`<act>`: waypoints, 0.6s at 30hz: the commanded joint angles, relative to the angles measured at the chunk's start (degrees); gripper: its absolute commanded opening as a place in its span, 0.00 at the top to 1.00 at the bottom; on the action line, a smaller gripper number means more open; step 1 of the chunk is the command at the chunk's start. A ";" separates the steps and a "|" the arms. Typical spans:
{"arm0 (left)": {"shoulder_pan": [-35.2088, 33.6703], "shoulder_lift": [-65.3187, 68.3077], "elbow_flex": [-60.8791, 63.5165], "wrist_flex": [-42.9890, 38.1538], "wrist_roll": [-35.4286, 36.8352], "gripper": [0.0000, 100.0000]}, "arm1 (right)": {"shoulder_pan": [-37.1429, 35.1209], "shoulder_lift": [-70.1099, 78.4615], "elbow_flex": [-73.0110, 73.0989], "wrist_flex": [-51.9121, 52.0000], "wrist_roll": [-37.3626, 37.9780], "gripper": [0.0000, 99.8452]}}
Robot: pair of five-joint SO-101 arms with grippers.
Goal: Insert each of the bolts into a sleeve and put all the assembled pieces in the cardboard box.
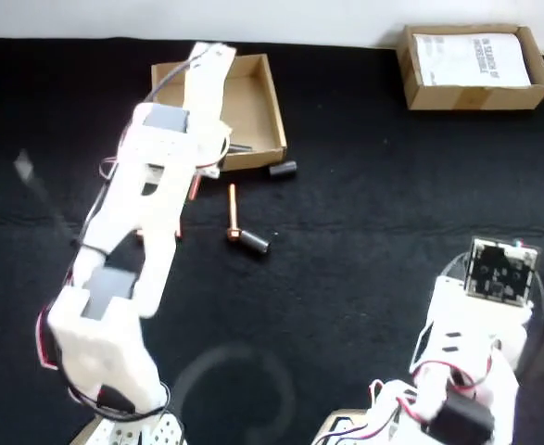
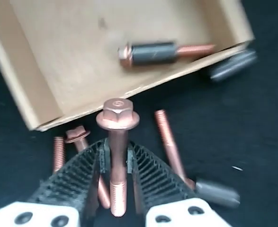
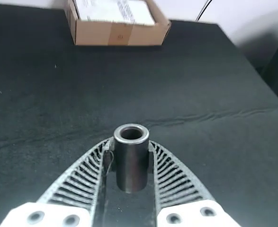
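My left claw [image 2: 116, 149] is clenched on a copper bolt [image 2: 117, 161], gripping it along the shank with the flanged head poking out past my fingertips. It hangs just outside the cardboard box [image 2: 67, 52], beside its low wall. My right claw [image 3: 130, 146] is well apart from that box and is clamped on a dark sleeve [image 3: 130, 163], whose open bore faces up toward my wrist camera. One assembled piece [image 2: 153, 53] already lies inside the box. A loose sleeve [image 2: 233, 64] sits just outside the box wall. Near the box on the black counter [image 1: 364, 213] lie more bare bolts [image 2: 58, 151], one long bolt [image 2: 169, 142] and another sleeve [image 2: 217, 193] at its far end. I judge I'm at the mating step, with one part in each claw and nothing joined yet. Next I must bring the two claws together and line the bolt's axis up with the bore. The threaded end sticks out free below my left fingers, though I may need to turn that wrist, or shift my grip, before the thread can enter.
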 commanded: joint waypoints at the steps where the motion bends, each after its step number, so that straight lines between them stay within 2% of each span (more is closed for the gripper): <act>1: 3.65 -13.41 -1.80 6.15 -0.26 0.99 | -3.47 -0.22 6.20 -8.22 -0.35 0.99; 6: 6.37 -24.75 -1.45 13.19 -0.26 0.99 | -14.64 -0.31 13.58 -16.13 -0.88 0.99; 9: 6.55 -31.52 2.51 14.07 -0.26 0.99 | -20.70 -0.31 15.87 -18.77 -7.30 0.99; 13: 6.20 -41.98 13.67 13.19 -0.26 0.99 | -28.70 -0.31 17.45 -23.69 -17.85 0.99; 18: 6.20 -58.95 32.48 4.92 -0.26 0.99 | -36.09 -0.31 17.27 -25.01 -21.10 0.99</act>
